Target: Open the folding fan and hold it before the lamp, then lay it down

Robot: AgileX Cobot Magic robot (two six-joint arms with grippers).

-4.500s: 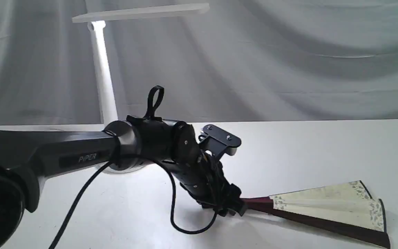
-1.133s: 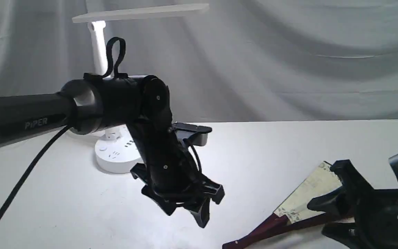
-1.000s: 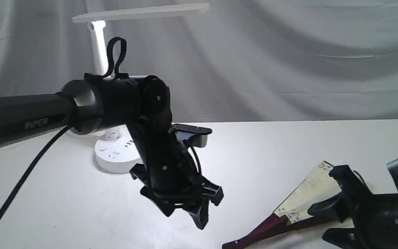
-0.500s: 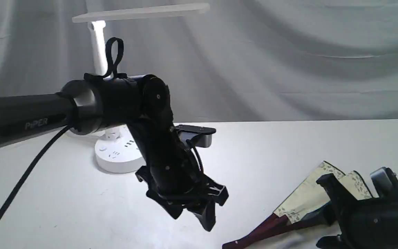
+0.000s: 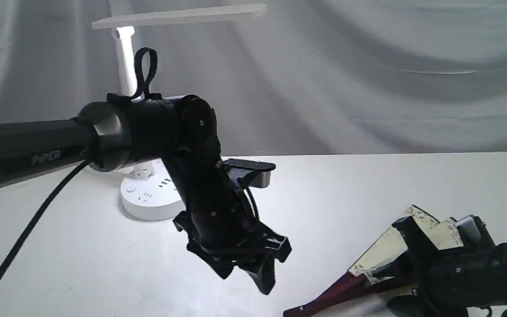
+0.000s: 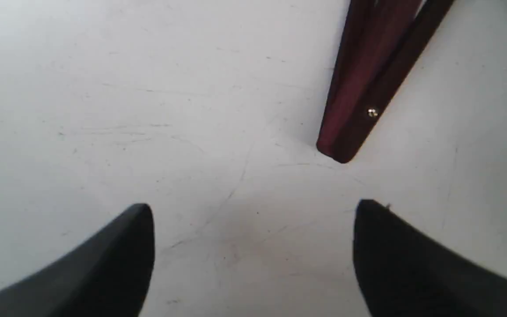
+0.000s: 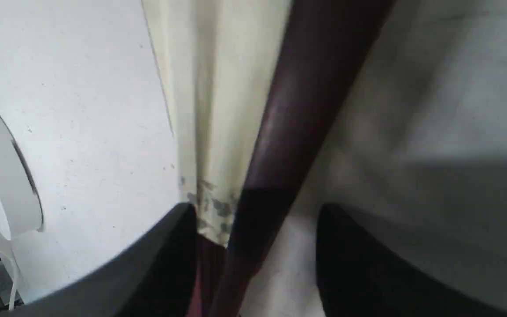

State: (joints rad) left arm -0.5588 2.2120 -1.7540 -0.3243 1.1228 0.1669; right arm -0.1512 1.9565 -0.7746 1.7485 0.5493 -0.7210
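The folding fan (image 5: 385,248) lies barely spread on the surface (image 5: 346,189) at four o'clock, far from the lamp (image 5: 123,57) at ten — the right gripper (image 7: 255,211) straddles its maroon guard (image 7: 306,110) with jaws apart, likely to spread it, while the left gripper (image 5: 244,275) hovers wide open, empty, near the pivot (image 6: 371,112).

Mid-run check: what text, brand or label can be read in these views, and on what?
"PiPER": on the left arm, black link.
lamp: socket marks on the base, no legible text.
folding fan: grey floral border only, no writing readable.
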